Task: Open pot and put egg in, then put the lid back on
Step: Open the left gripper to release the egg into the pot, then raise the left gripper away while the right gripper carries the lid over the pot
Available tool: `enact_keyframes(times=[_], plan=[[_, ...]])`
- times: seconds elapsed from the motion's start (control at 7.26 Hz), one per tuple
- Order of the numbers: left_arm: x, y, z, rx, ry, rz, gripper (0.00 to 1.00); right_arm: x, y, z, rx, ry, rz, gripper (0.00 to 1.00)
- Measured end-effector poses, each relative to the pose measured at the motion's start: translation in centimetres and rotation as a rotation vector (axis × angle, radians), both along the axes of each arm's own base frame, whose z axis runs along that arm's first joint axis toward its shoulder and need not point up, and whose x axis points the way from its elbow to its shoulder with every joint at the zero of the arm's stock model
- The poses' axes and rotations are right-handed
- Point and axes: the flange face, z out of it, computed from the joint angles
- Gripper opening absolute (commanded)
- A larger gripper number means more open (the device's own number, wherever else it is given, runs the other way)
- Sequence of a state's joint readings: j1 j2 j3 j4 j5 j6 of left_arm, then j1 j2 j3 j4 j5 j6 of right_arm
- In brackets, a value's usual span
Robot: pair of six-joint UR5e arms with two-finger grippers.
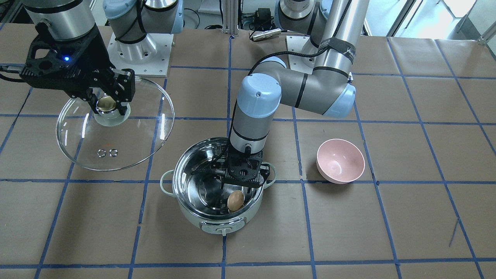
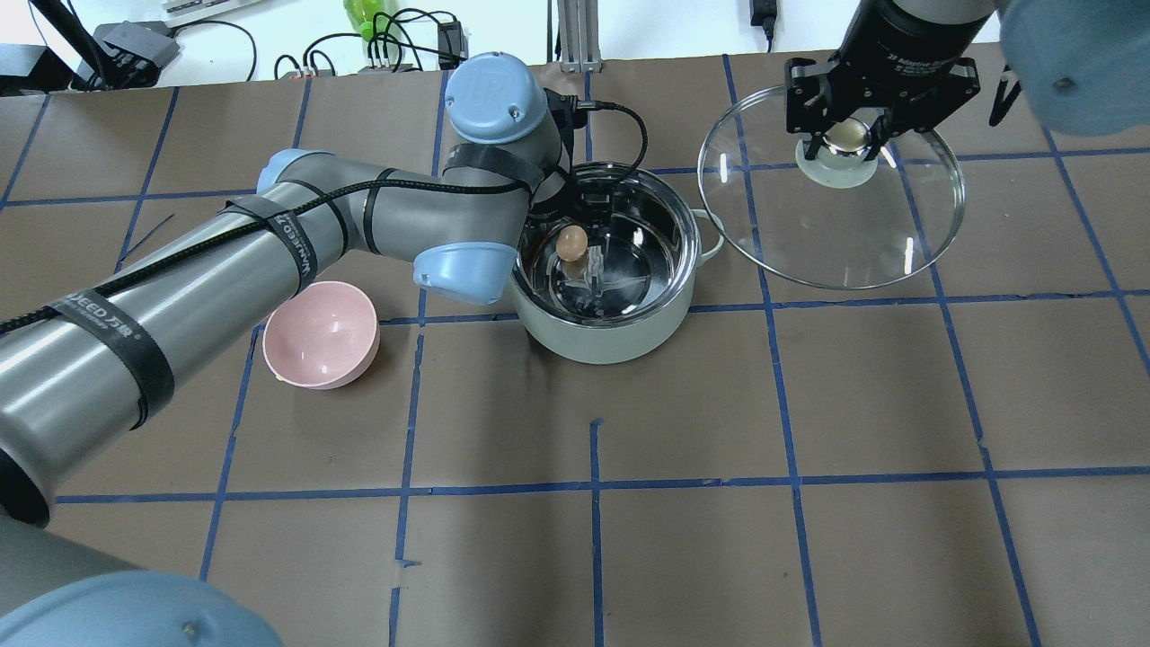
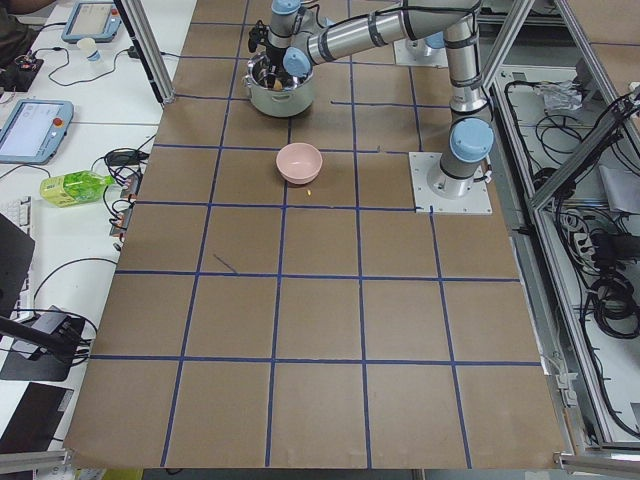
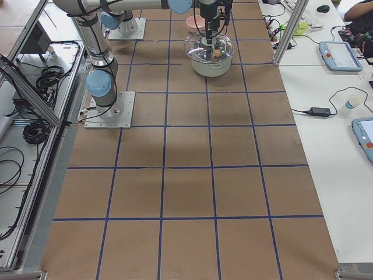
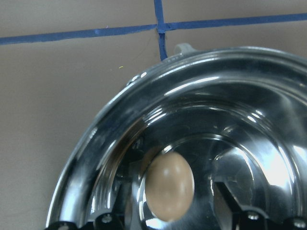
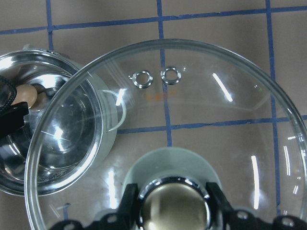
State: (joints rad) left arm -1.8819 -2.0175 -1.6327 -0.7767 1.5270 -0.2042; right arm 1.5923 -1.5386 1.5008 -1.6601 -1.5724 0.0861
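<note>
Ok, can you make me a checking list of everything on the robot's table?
Surface: brown table with a blue tape grid.
Job's things: pot open; egg inside it; lid off, held beside pot.
Clutter: empty pink bowl.
Grippers: left gripper open around egg in pot; right gripper shut on lid's knob.
Cables: black cable strapped along left arm.
Surroundings: tablets and green bottle beside table.
</note>
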Motion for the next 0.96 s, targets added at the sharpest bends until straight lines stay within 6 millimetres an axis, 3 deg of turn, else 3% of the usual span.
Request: enact_keyframes(times=[0.28,0.55,0.83,0.96], plan=[[1.8,0.3,3.6,-0.015,-0.022,0.016,0.88,-0.1,0.0,0.0,0.0,0.0,0.002,0.02],[7.4,1.5,8.5,0.066,-0.066,0.042,0.92,-0.2,-0.1,0.1,0.016,0.001,0.013,0.02],[12.6,4.8,13.6,0.164,-0.09,0.064,0.97,0.2,-1.3,0.6,0.019,-0.022,0.015,0.02],[13.7,6.6,15.6,0.191,-0.095,0.072,0.99,0.5,-1.8,0.6,0.03,-0.026,0.016,0.02]])
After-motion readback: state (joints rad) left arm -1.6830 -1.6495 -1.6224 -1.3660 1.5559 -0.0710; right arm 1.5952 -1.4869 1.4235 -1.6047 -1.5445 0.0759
